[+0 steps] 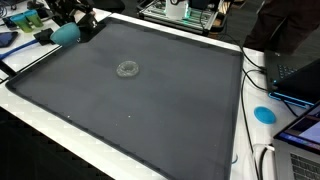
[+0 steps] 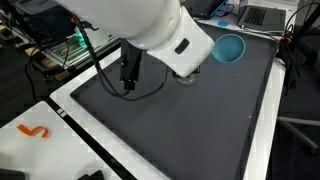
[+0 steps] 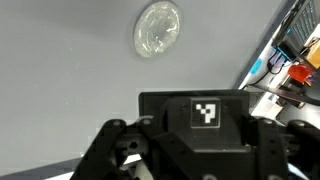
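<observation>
Hiding from us: the gripper (image 3: pixel 190 152) shows as a black body and two linkages along the lower edge of the wrist view. Its fingertips are cut off by the frame.
Grip state: we cannot tell whether the jaws stand apart or closed. The teal bowl is held between them.
Blocked view: in an exterior view the white arm (image 2: pixel 150 30) fills the foreground and covers part of the gripper.
Hard to read: the clear disc (image 3: pixel 158 28) is see-through and faint against the grey. We cannot tell whether it is a lid or a shallow dish.
Arm pose: in an exterior view we find the arm's dark end at the far corner of the dark mat (image 1: pixel 150 115). The wrist camera looks down and across the mat, and the gripper touches the teal bowl.
Disc position: it lies flat on the mat, alone, ahead of the gripper and apart from it.
Teal bowl (image 1: pixel 65 33): it is held up in the jaws at the arm's dark end and well apart from the clear disc.
Marker: a black-and-white square tag (image 3: pixel 206 113) sits on the gripper body, facing the wrist camera.
Surroundings: the white table (image 2: pixel 60 150) carries the mat. An orange piece (image 2: pixel 35 131) lies on its bare part, and a blue round pad (image 1: pixel 264 114) lies beside the mat's edge.
</observation>
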`<state>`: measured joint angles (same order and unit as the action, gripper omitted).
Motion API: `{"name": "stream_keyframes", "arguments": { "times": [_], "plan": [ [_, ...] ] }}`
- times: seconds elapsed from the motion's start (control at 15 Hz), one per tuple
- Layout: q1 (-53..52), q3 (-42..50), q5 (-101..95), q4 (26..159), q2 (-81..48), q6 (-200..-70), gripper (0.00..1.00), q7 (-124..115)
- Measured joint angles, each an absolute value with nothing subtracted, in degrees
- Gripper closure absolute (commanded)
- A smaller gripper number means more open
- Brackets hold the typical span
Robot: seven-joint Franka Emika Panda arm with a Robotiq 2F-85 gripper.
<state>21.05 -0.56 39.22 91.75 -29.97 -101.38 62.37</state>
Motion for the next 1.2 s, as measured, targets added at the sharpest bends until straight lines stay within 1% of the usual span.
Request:
{"name": "stream_keyframes", "arguments": {
  "times": [0.6,1.2],
  "plan": [
    [19.09,1.22,38.23,98.33,-25.73,-103.75,0.69,65.35],
    [14.89,1.49,33.84,106.30,-21.92,-115.10,0.69,65.40]
  ]
}}
